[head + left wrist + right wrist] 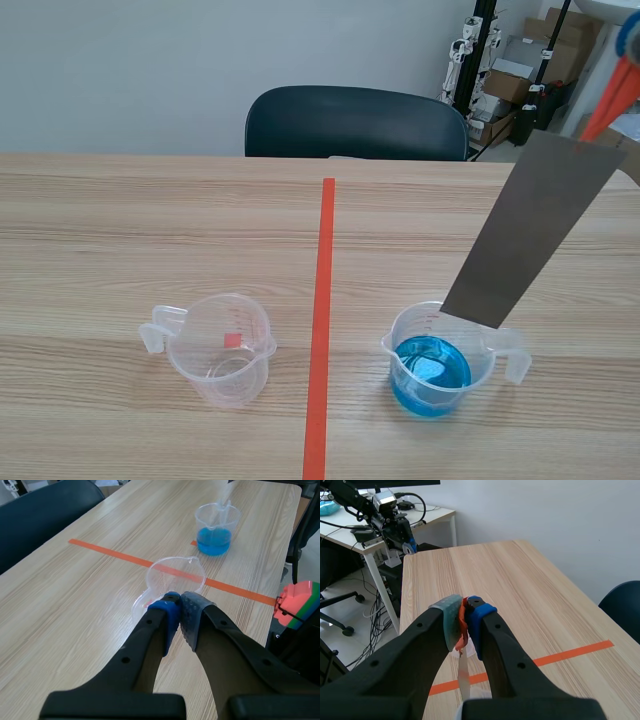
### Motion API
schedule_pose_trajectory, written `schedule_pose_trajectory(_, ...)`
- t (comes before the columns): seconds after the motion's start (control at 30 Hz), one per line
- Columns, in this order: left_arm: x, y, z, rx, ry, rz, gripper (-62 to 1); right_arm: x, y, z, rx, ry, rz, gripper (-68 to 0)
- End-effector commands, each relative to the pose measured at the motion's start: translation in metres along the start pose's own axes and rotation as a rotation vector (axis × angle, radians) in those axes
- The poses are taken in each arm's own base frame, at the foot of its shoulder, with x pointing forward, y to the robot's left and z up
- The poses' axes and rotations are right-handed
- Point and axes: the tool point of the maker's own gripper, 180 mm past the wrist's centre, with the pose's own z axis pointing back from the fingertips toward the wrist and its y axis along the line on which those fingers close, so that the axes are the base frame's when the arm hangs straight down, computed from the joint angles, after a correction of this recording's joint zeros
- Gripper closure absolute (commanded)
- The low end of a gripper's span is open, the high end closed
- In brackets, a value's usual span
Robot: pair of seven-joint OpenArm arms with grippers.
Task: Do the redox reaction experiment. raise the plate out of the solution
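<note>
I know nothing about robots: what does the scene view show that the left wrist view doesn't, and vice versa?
Only the scene view: the broad face of the grey metal plate, tilted, hanging from an orange-red holder, its lower end above the cup of blue solution. Only the left wrist view: the left hand, shut on nothing, with the empty measuring cup just ahead of it. Both: the two cups and the orange-red tape line.

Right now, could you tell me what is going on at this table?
The right hand is shut on the orange-red top of a grey metal plate, holding it slanted over the beaker of blue solution. The plate's lower edge sits about at the rim, seemingly clear of the liquid. The left hand is shut on nothing, with the empty beaker just ahead of it.
</note>
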Motion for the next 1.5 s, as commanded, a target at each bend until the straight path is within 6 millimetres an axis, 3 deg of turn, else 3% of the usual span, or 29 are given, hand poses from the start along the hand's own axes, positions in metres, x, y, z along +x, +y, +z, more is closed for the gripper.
schedule_pose_trajectory(0.0, 0.011, 0.002, -0.009, 0.002, -0.04, -0.012, -2.3, 0.012, -0.001, -0.001, 0.002, -0.03, 0.004, -0.4)
schedule_pose_trajectory(0.57, 0.054, 0.004, -0.081, -0.003, -0.002, -0.124, -2.3, 0.005, -0.012, -0.001, -0.057, 0.007, -0.045, -0.4)
schedule_pose_trajectory(1.0, 0.03, -0.011, -0.119, -0.017, 0.067, -0.115, -2.3, -0.001, -0.015, -0.003, -0.075, 0.014, -0.078, -0.4)
schedule_pose_trajectory(1.47, 0.042, -0.008, -0.156, -0.049, 0.044, -0.18, -2.3, 0.001, -0.017, -0.003, -0.086, -0.003, -0.088, -0.4)
